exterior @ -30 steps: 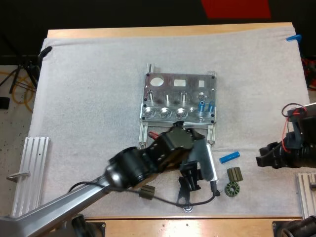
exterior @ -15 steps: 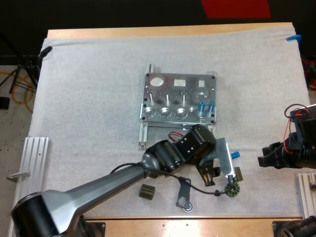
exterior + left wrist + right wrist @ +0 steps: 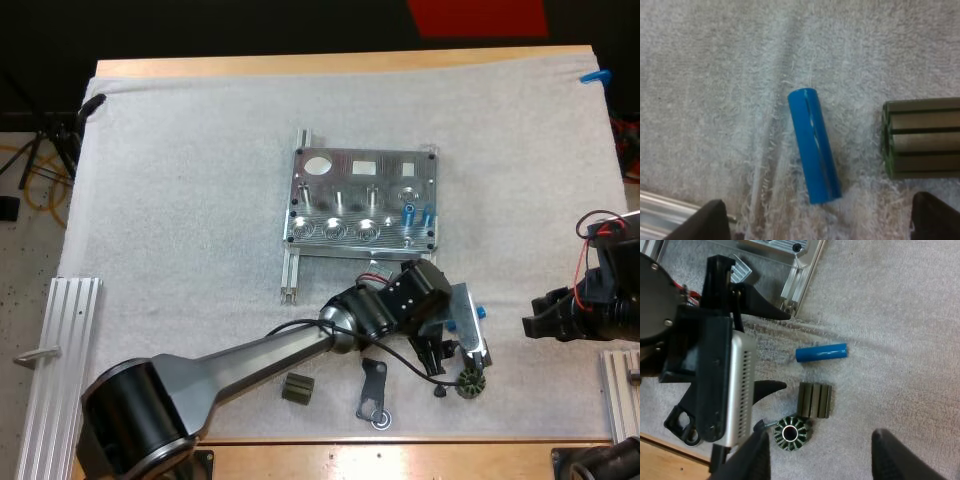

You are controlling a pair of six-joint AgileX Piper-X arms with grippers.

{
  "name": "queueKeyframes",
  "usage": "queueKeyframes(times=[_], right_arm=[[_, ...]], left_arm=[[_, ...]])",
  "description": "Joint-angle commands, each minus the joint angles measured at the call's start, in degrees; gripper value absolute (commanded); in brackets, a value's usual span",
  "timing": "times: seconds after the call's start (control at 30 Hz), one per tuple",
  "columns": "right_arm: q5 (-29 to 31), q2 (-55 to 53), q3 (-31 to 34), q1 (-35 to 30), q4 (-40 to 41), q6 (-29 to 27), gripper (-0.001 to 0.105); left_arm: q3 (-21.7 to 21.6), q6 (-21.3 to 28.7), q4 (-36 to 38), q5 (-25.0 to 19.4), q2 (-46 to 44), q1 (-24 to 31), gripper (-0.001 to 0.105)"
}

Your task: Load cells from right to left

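Observation:
A blue cylinder (image 3: 814, 145) lies flat on the white mat, with a dark ribbed block (image 3: 922, 137) beside it. My left gripper (image 3: 822, 222) hovers over the cylinder, open, its fingers apart and not touching it. From above, the left gripper (image 3: 465, 335) covers most of the cylinder (image 3: 480, 312). The metal fixture (image 3: 365, 200) stands at the mat's centre with two blue cylinders (image 3: 408, 213) in its right-hand slots. My right gripper (image 3: 822, 460) is open and holds nothing; it looks at the cylinder (image 3: 821, 352), the block (image 3: 815, 400) and the left gripper (image 3: 777, 347).
A round ribbed dark part (image 3: 470, 382) lies below the left gripper. A flat black bracket (image 3: 373, 392) and another dark block (image 3: 296, 390) sit near the mat's front edge. Aluminium rails (image 3: 60, 350) lie at the front left. My right gripper (image 3: 545, 325) waits near the right edge.
My left arm has swung right and a little forward, from over the front centre of the mat to over the blue cylinder. The right arm has hardly moved.

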Motion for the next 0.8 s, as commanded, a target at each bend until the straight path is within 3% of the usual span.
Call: queueKeyframes(times=[0.0,0.23,0.33,0.47,0.77], right_arm=[[0.08,-0.46,-0.15,-0.15,0.55,0.14,0.046],[0.08,-0.46,-0.15,-0.15,0.55,0.14,0.046],[0.08,-0.46,-0.15,-0.15,0.55,0.03,0.046],[0.08,-0.46,-0.15,-0.15,0.55,0.03,0.046],[0.08,-0.46,-0.15,-0.15,0.55,-0.20,0.046]], left_arm=[[-0.04,-0.64,-1.73,-0.13,0.50,-0.03,0.072],[-0.04,-0.64,-5.54,-6.08,3.33,-0.03,0.072],[-0.04,-0.64,-5.73,-5.84,4.47,-0.03,0.072],[-0.04,-0.64,-6.66,-1.80,4.94,-0.16,0.072],[-0.04,-0.64,-10.04,-1.68,5.08,-0.32,0.072]])
